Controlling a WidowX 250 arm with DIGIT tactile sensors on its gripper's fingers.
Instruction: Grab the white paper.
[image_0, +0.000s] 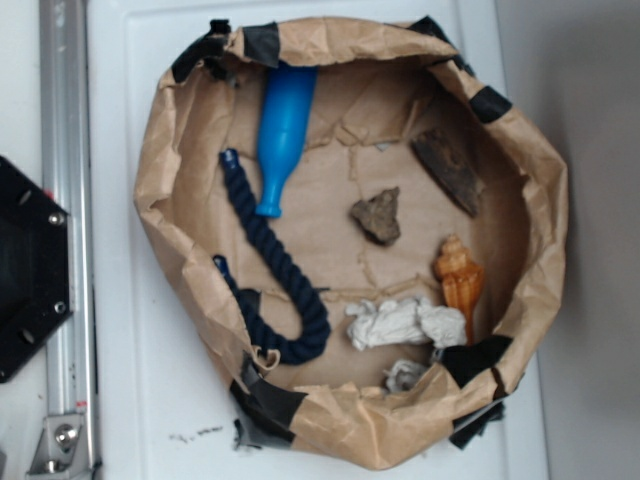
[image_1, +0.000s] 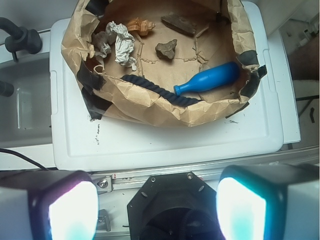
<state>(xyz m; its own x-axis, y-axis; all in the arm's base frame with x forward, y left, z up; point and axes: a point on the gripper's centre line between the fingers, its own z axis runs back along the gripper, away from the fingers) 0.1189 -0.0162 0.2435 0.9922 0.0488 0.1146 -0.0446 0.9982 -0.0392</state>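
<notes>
Fingertips (image_1: 75, 210) are sitting wide apart, gripping nothing (approach only starting); I'm needing to reach over the bag (image_1: 150, 107) wall toward the white paper (image_1: 122, 45).

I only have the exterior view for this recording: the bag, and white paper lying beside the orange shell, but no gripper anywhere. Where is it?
Observer: In the wrist view the gripper is above the black base mount, outside the paper bag.
Operator: Open or shut?
Observer: Open. Its fingers stand wide apart with nothing between them.
Operator: Anything past the platform edge on the white paper's side?
Observer: Yes. Beyond the white platform on the side of the white paper there is a grey tub and a black hose.
</notes>
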